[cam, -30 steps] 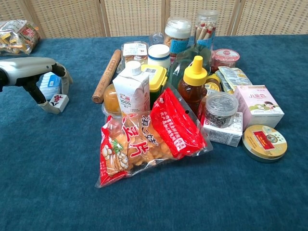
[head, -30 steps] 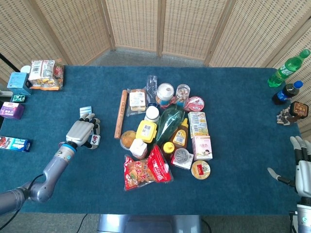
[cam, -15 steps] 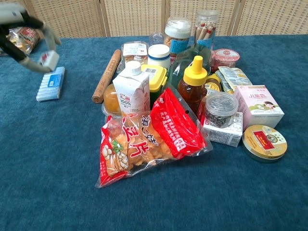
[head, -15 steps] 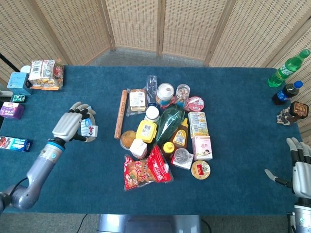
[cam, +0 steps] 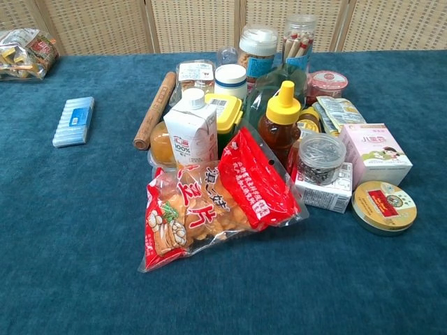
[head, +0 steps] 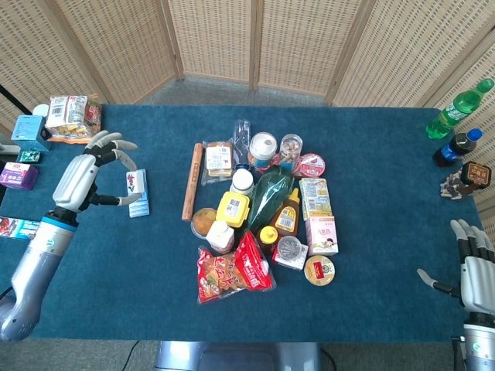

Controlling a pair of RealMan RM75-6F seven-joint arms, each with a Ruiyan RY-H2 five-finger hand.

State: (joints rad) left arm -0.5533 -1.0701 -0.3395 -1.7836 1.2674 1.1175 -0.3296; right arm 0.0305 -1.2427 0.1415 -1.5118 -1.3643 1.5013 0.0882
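Observation:
My left hand hovers over the left part of the blue table and shows only in the head view. It pinches a small white box with red and black marks at its fingertips, and the other fingers are spread. A pale blue ribbed pack lies on the cloth just below that box, also seen as the pale blue ribbed pack in the chest view. My right hand stays at the table's near right corner, fingers apart, holding nothing.
A dense pile of groceries fills the middle: a red snack bag, milk carton, honey bottle, wooden rolling pin, pink box, round tin. Small boxes line the left edge; bottles stand far right.
My left hand has lifted the small white box off the cloth and carried it up and to the left, out of the chest view. The blue pack stayed. The right hand barely shifted.

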